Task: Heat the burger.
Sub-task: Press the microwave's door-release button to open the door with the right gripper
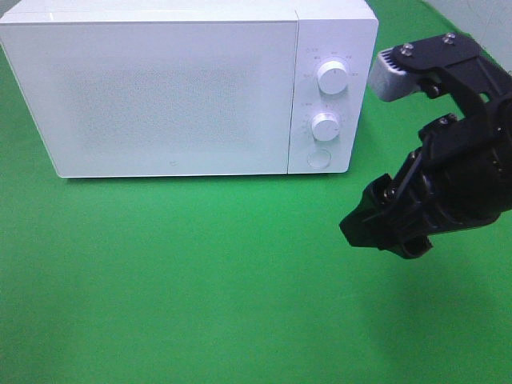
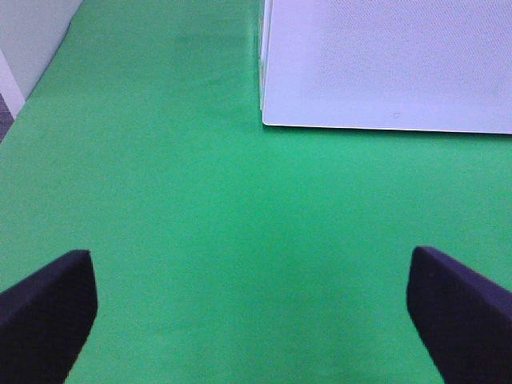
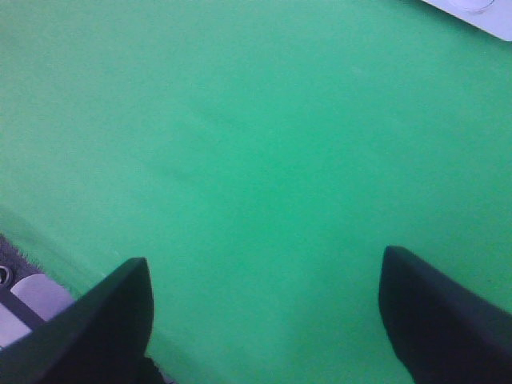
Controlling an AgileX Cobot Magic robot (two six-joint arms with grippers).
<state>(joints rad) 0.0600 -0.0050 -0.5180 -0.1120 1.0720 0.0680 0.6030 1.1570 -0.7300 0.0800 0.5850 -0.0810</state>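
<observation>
Hovering the right gripper [image 1: 386,234] above the green cloth [image 1: 200,288], in front of and to the right of the white microwave [image 1: 176,88], black fingers [image 3: 112,320] spreading wide and clasping nothing. Keeping the left gripper [image 2: 252,316] high over the cloth, facing the microwave's front left corner, likewise gaping and empty. Showing the microwave door closed. Seeing the burger in no view, so unable to tell where it is lying relative to either claw.
</observation>
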